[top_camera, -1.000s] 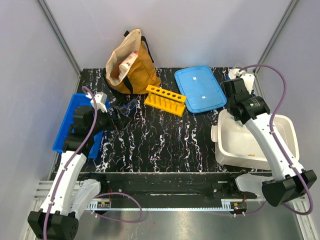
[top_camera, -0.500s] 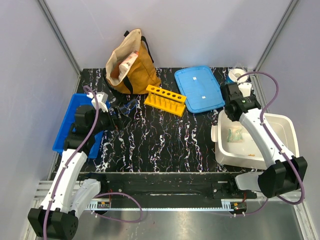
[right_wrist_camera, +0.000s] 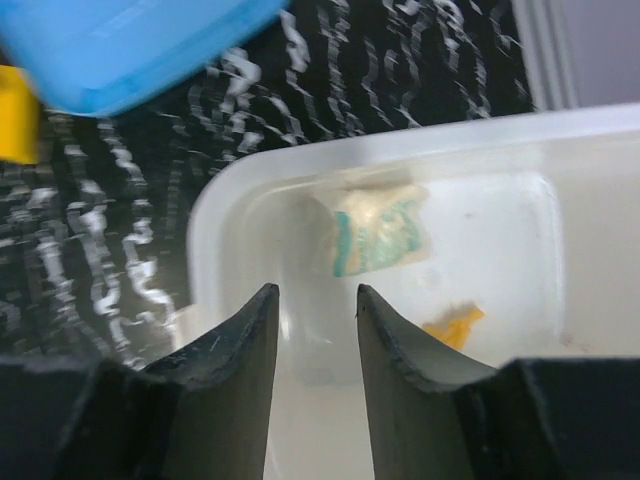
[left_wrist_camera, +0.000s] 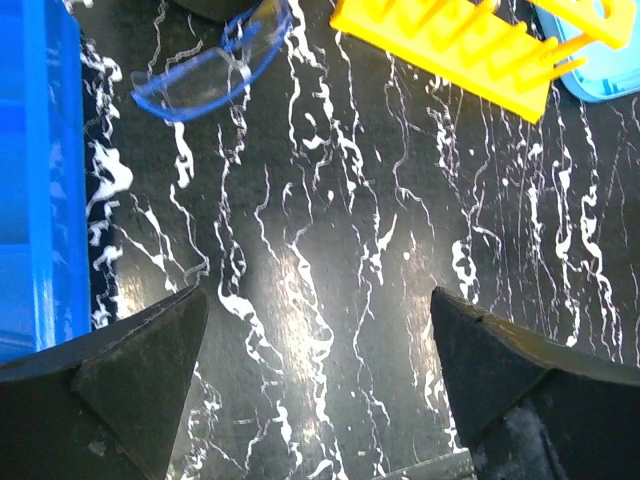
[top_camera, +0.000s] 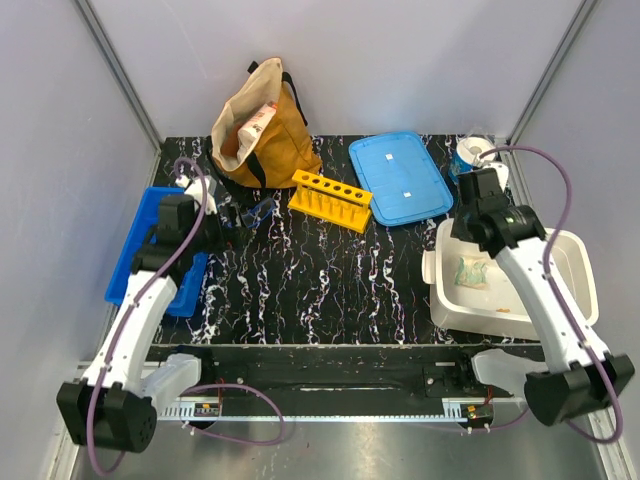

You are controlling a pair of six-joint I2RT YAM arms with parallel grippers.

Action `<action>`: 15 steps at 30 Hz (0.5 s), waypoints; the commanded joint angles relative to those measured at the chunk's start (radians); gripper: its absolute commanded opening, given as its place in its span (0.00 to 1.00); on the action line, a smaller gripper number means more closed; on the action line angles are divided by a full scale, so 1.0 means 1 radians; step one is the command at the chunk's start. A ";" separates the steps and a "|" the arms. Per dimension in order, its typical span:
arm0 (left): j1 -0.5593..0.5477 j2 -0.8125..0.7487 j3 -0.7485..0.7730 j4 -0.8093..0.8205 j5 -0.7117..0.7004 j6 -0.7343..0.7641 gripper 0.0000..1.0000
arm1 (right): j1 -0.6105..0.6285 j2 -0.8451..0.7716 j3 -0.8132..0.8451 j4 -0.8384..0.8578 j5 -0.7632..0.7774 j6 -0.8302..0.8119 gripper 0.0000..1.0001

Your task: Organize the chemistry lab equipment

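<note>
- From the top camera, a black counter with white marbling carried one pair of safety goggles. They had clear lenses and a dark-blue frame, and lay at the left rear, between a blue tray and a yellow tube rack.
- One pale green glove lay crumpled inside a white bin at the right of the counter.
- Around them were one tan fabric bag standing open at the back, one blue lid lying flat beside the rack, and one paper roll in the far right corner.
- From the left wrist camera, the left fingers were spread wide over bare counter and grasped nothing. The goggles lay ahead of them, apart from them, just beside the blue tray's edge. One end of the yellow rack and a corner of the blue lid showed at the upper right.
- From the right wrist camera, the right fingers were parted by a narrow gap above the white bin and were released, with nothing between them. Below them the glove lay on the bin floor, cream with green markings. One small yellow piece lay near it, not touching it.
</note>
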 commanded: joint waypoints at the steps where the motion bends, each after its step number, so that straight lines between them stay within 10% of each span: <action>1: -0.002 0.107 0.156 -0.015 -0.076 0.047 0.96 | -0.001 -0.130 0.042 0.113 -0.270 -0.069 0.45; 15: 0.044 0.606 0.483 0.048 -0.039 0.340 0.73 | -0.001 -0.314 -0.075 0.365 -0.576 0.004 0.63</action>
